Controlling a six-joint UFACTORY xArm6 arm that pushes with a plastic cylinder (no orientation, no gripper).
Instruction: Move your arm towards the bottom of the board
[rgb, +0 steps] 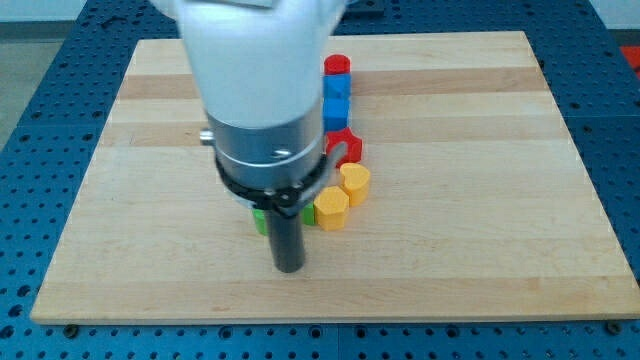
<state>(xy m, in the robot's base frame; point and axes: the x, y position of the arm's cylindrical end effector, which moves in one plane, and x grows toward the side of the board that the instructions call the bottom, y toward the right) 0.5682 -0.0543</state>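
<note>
My tip (289, 268) rests on the wooden board (480, 200) near the view's bottom, left of centre. Just above it, partly hidden by the rod, sit green blocks (260, 220), only edges showing. To the tip's upper right lie a yellow hexagon block (331, 209) and a yellow heart block (355, 183). Further up the view stand a red block (345, 147), two blue blocks (336, 112) stacked in a column, and a red cylinder (338, 66) at the top. The arm's white and grey body (262, 90) hides the board behind it.
The board lies on a blue perforated table (40, 60). The board's bottom edge (330, 320) is a short way below the tip.
</note>
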